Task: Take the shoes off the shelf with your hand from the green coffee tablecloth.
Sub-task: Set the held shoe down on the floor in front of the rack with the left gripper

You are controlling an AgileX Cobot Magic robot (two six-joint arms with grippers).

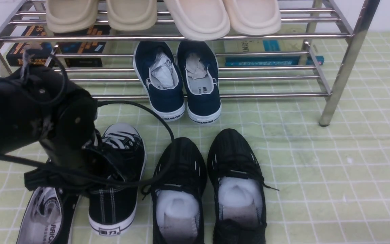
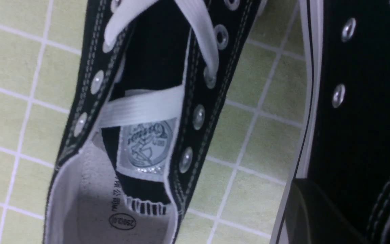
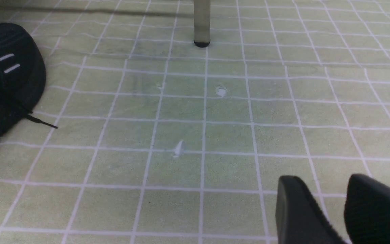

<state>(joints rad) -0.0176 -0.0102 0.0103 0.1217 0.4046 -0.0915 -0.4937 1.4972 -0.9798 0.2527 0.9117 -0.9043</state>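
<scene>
The two black canvas sneakers with white laces are on the green checked tablecloth [image 1: 333, 169] at the front left, off the chrome shelf [image 1: 269, 96]. One sneaker [image 1: 117, 179] stands upright. The other [image 1: 46, 217] lies nearer the front edge and also shows in the left wrist view [image 2: 141, 128]. My left gripper [image 1: 90, 159] is down on the upright sneaker [image 2: 361, 101]. One finger [image 2: 313, 213] lies against its outer side; the other finger is hidden inside. My right gripper [image 3: 332, 203] hangs empty over bare cloth, its jaws a little apart.
Navy WARRIOR slip-ons [image 1: 181, 84] sit on the shelf's lower tier and beige slippers [image 1: 164, 13] on the top tier. All-black mesh sneakers [image 1: 208, 183] stand beside the canvas pair. Books [image 1: 80, 51] lie behind the shelf. A shelf leg [image 3: 201, 20] stands ahead of the right gripper.
</scene>
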